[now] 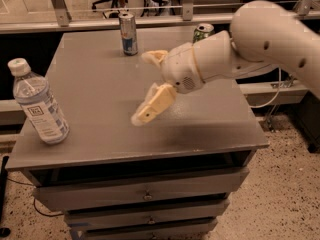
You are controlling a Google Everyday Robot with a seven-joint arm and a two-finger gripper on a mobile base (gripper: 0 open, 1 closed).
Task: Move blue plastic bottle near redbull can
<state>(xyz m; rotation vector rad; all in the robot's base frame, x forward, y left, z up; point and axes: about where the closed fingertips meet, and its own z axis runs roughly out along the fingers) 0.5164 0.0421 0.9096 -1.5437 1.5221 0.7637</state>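
The blue plastic bottle, clear with a white cap and a pale label, stands upright at the table's front left edge. The redbull can, slim and silver-blue, stands upright at the far edge, left of centre. My gripper hovers over the middle of the grey table, to the right of the bottle and in front of the can. Its cream fingers are spread wide apart and hold nothing. It touches neither the bottle nor the can.
A green-and-white can stands at the far right of the table, partly behind my white arm. The table has drawers below its front. A railing runs behind it; speckled floor lies to the right.
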